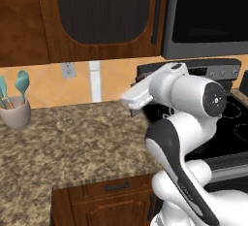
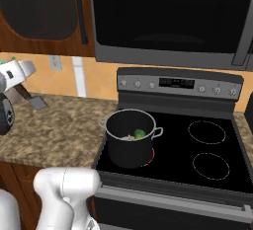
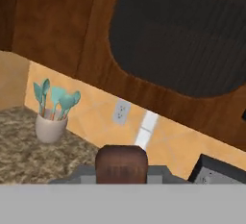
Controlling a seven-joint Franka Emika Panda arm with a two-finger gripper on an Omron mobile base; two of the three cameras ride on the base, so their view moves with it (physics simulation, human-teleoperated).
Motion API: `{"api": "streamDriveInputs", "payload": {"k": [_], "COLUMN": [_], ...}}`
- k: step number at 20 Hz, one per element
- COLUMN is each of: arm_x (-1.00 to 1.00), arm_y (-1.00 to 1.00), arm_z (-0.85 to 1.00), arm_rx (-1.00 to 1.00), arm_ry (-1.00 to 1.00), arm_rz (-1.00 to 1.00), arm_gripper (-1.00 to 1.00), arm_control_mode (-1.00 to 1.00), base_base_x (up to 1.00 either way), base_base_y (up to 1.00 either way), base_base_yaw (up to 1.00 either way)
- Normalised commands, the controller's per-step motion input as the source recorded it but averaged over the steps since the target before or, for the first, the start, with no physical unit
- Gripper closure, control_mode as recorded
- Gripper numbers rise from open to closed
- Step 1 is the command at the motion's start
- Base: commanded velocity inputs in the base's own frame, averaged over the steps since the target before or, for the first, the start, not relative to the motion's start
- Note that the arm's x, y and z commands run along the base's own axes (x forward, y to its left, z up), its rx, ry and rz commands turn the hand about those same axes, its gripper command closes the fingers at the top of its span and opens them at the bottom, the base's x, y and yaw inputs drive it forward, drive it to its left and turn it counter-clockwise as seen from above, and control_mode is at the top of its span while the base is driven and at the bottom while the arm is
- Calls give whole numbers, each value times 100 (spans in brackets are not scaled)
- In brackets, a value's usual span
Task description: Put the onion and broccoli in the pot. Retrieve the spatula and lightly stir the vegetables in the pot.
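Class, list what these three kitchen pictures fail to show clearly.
Onion: right base view, a pale sliver beside the broccoli; the pot wall hides the rest.
Spatula: hand view, blade hidden beyond its handle.
Gripper: right base view, cut by the left edge.

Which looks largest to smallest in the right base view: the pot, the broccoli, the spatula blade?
1. The pot, clearly the largest.
2. The spatula blade, a small grey square over the counter.
3. The broccoli, only partly visible inside the pot, so its rank below the blade is uncertain.
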Motion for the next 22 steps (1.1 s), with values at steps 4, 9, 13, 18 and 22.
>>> {"api": "streamDriveInputs", "payload": {"k": [4,9,13,18,22], "arm_x": [-1,8,6,-8,2], "arm_y": [-100,-98,-98,-82,-67], "arm_z": [33,6,0,-10,-17], "arm_rx": [68,34,5,0,0], "arm_ry": [32,24,4,-6,-6], "arm_rz": [-28,-28,-24,-16,-13], "arm_gripper": [100,100,100,100,100], "arm_control_mode": [-100,-100,-100,-100,-100], "base_base_x": [0,0,0,0,0], "base_base_y": [0,0,0,0,0], "base_base_yaw": [0,0,0,0,0]}}
